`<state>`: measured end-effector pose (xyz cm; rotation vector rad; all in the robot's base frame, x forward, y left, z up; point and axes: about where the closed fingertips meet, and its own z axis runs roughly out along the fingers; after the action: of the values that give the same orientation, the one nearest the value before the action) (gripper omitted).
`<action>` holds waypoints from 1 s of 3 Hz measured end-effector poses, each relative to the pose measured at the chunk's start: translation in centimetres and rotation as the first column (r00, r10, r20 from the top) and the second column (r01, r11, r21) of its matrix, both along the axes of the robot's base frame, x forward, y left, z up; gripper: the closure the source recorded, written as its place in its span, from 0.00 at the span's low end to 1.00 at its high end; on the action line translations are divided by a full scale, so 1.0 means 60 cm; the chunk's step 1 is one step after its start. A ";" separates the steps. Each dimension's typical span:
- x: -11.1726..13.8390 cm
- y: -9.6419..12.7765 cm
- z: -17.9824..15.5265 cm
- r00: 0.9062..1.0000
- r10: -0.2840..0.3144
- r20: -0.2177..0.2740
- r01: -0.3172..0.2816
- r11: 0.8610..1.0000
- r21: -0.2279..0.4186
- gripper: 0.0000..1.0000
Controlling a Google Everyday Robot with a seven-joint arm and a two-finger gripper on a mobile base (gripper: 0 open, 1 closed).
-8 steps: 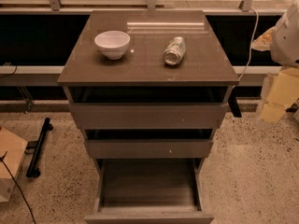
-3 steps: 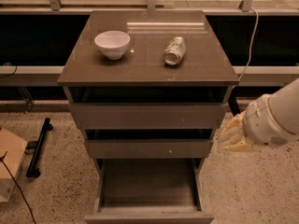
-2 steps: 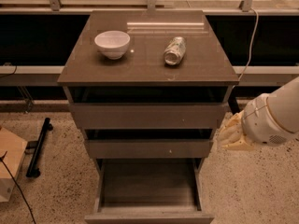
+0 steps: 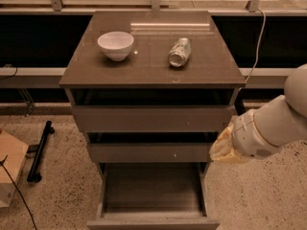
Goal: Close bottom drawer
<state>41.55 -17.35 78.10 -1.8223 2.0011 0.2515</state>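
Observation:
The bottom drawer [image 4: 152, 195] of the grey-brown cabinet is pulled far out, its shallow box empty, its flat front panel [image 4: 152, 223] at the picture's lower edge. The middle drawer front [image 4: 149, 152] with a pale speck and the top drawer front [image 4: 149, 119] stand above it, pushed further in. My arm comes in from the right. Its gripper [image 4: 221, 147] is beside the cabinet's right side, level with the middle drawer, above the open drawer's right rear corner. It holds nothing that I can see.
A white bowl [image 4: 115, 44] and a can lying on its side [image 4: 179, 51] are on the cabinet top [image 4: 153, 75]. A black bar [image 4: 39, 150] and a cardboard box [image 4: 8, 171] lie on the speckled floor at left. A cable [image 4: 259, 37] hangs at right.
The arm came down from the upper right to beside the middle drawer, then edged slightly lower. The drawer has not moved.

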 end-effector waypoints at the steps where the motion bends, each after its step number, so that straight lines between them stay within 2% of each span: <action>1: 0.000 0.024 -0.083 0.999 0.040 -0.015 -0.040 0.999 0.036 1.00; 2: 0.010 0.035 -0.174 0.998 0.067 -0.022 -0.065 0.995 0.078 1.00; 3: 0.030 0.028 -0.262 0.997 0.062 -0.039 -0.058 0.993 0.106 1.00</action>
<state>43.36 -15.64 62.39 -1.8271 1.9248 0.4085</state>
